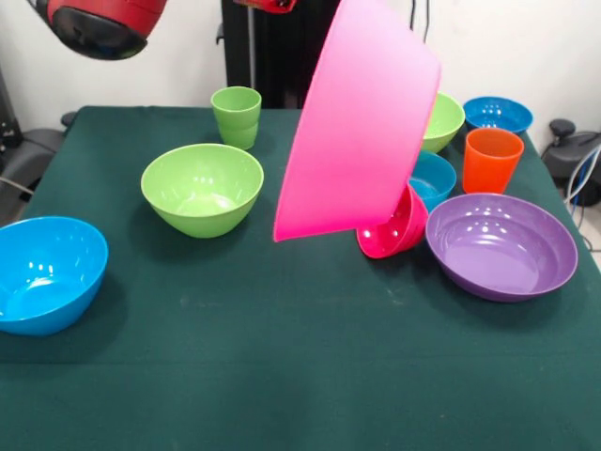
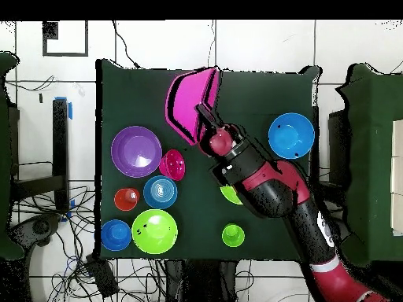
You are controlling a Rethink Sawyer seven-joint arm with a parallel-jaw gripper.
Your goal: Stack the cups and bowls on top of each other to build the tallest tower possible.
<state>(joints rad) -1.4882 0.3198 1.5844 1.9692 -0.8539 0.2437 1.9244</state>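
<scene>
Arm [image 2: 275, 193] stretched over table, gripper [image 2: 206, 118] raised (jaws clamped).

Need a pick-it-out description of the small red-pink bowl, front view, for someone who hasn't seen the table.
Start at the wide purple bowl on the green table's right side. Just left of it sits the small red-pink bowl, tipped on its side beneath the lifted big pink bowl. It is the smallest bowl and the only tipped one.
</scene>
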